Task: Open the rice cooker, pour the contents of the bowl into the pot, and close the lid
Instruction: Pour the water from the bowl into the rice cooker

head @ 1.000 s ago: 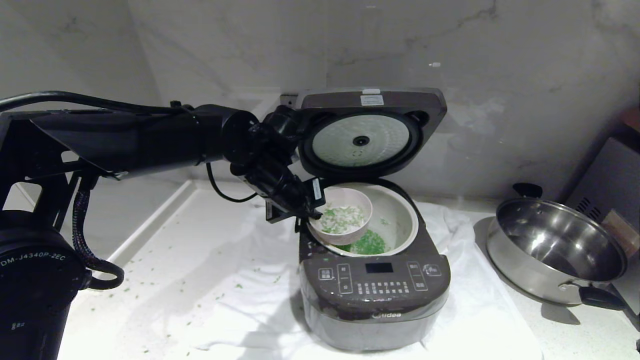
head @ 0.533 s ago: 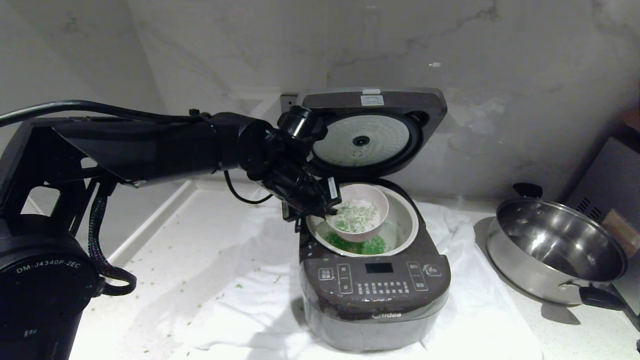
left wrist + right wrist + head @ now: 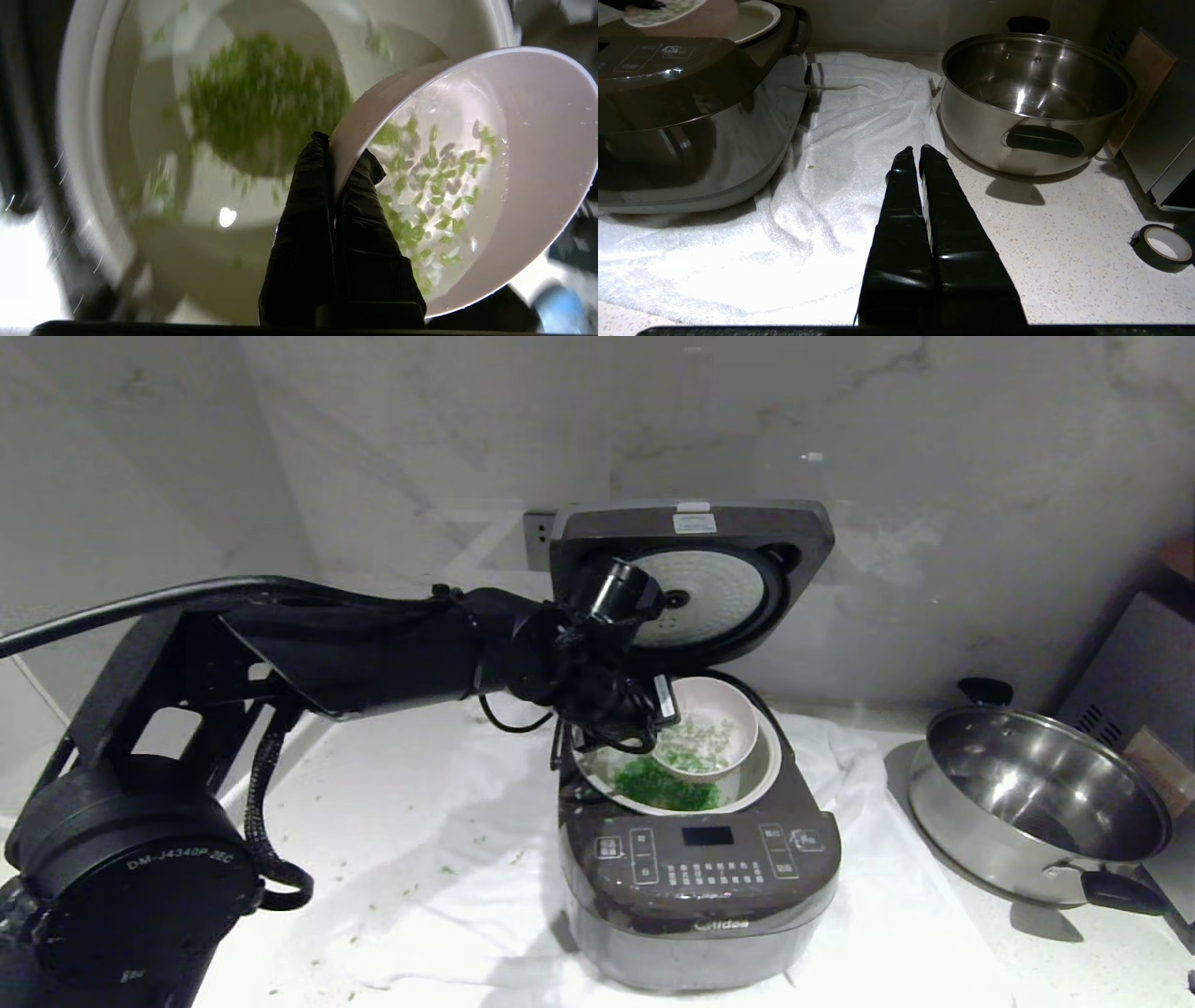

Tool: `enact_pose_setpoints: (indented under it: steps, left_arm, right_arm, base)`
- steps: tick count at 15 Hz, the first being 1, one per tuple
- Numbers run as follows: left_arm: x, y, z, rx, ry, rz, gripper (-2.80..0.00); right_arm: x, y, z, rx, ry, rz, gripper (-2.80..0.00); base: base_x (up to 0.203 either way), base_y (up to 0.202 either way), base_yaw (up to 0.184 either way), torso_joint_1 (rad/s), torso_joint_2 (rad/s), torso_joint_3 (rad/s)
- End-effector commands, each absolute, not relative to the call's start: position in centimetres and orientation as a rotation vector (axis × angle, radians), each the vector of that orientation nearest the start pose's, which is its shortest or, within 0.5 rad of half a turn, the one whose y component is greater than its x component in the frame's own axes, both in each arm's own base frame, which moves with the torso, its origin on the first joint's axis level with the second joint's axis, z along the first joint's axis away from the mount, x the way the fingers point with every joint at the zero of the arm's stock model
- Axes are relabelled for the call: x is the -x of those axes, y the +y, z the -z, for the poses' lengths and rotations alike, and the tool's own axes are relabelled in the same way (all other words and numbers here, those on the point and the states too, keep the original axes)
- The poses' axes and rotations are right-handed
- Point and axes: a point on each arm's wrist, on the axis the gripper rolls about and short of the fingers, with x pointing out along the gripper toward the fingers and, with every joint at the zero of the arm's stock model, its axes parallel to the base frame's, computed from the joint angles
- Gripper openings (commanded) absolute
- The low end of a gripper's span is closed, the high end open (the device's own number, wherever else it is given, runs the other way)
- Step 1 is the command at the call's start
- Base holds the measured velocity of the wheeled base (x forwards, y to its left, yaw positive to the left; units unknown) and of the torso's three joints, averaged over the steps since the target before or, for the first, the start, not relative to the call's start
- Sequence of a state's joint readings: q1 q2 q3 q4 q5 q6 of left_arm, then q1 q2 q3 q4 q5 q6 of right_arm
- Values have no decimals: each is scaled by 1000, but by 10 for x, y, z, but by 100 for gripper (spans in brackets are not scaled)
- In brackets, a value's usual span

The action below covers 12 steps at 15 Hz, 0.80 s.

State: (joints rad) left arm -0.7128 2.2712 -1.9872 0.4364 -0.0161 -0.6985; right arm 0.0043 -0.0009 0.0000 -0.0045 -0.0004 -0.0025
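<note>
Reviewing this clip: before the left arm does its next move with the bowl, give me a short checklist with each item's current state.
1. Lid standing fully open: ok.
2. Left gripper shut on the bowl rim: ok.
3. Bowl over the pot, not the counter: ok.
4. Bowl emptied: not ok; green bits cling to its wet inside, though a green pile lies in the pot.
5. Right gripper shut, clear of the cooker, over the white towel: ok.
6. Lid path clear for closing: not ok; arm and bowl sit under it.
</note>
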Motion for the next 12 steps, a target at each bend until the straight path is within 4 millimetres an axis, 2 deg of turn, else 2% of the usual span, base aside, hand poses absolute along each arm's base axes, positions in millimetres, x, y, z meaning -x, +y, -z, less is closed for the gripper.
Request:
enact_pose_setpoints:
  steps: [1, 5, 8, 10, 12]
  left_arm:
    - [-348, -315, -177, 412, 855, 433, -280]
    - [-358, -323, -178, 554, 734, 384, -280]
    - [-361, -325, -166, 578, 655, 342, -280]
    - [-363, -329, -163, 636, 547, 392, -280]
    - [-362, -328, -148, 682, 457, 444, -280]
  right_arm:
    - [23, 0, -75, 3, -4, -5, -280]
    - [23, 0, -76, 3, -6, -5, -280]
    - [23, 0, -76, 3, -5, -5, -280]
    - [23, 0, -76, 3, -4, -5, -280]
    - [23, 0, -76, 3, -5, -5, -280]
  base:
    - [0, 0, 0, 0, 0, 0]
    - [0, 0, 0, 0, 0, 0]
    - [0, 0, 0, 0, 0, 0]
    - [0, 0, 0, 0, 0, 0]
    - [0, 0, 0, 0, 0, 0]
